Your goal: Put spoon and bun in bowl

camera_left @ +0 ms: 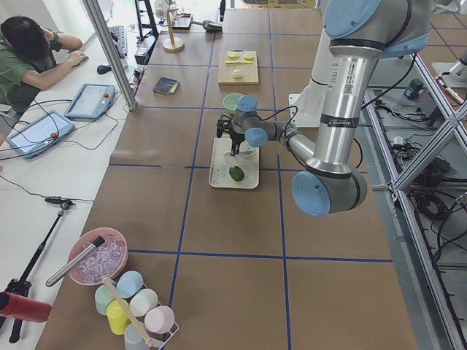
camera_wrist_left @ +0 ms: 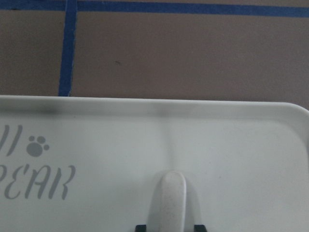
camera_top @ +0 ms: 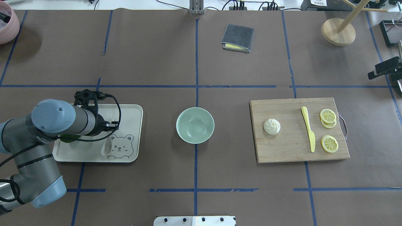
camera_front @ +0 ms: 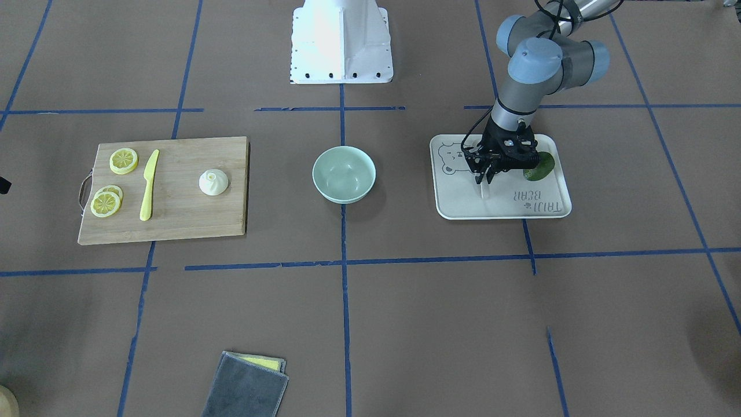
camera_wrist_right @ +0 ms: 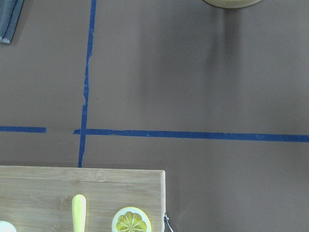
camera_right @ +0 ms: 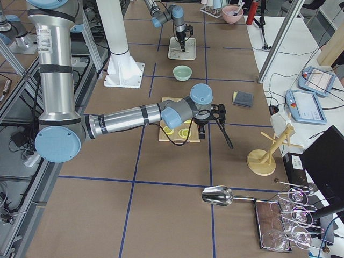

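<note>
spoon [camera_wrist_left: 168,205] cut off at frame bottom, right gripper [camera_right: 202,130] too small to judge

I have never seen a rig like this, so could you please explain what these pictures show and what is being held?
These are two robot arms at a table, each ending in two fingers. Two pictures look down on the table, from behind the robot and from across it; two look along it from either end; two come from cameras on the wrists. On the table: an empty green bowl; a board with a bun, a yellow knife and lemon slices; a white tray with a spoon and something green; a folded cloth. The left fingers are down over the tray, either side of the spoon's handle; whether they grip it I cannot tell. The right fingers hang by the board; too small to judge.
</note>
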Robot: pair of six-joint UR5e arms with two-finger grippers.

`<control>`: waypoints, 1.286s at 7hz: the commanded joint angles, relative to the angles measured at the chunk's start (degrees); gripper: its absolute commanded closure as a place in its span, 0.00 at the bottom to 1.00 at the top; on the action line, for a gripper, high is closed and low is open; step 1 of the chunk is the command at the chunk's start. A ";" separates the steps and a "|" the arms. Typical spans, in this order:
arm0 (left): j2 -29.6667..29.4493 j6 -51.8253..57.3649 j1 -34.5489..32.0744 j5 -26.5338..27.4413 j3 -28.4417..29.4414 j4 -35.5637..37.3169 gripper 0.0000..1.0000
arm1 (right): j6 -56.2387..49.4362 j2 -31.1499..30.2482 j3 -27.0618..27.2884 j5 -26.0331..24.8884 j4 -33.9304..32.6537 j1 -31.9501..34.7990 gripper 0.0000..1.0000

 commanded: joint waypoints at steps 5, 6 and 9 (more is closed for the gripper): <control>-8.14 -1.92 -1.62 -0.70 -6.91 12.06 1.00 | 17.08 9.02 0.69 -6.28 0.18 -12.81 0.00; -12.61 -6.46 -2.58 -0.79 -5.25 11.63 1.00 | 21.47 11.75 0.60 -9.87 0.18 -16.94 0.00; -18.19 -22.45 -2.94 -0.70 4.14 -4.30 1.00 | 28.70 14.06 0.60 -19.62 0.52 -27.40 0.00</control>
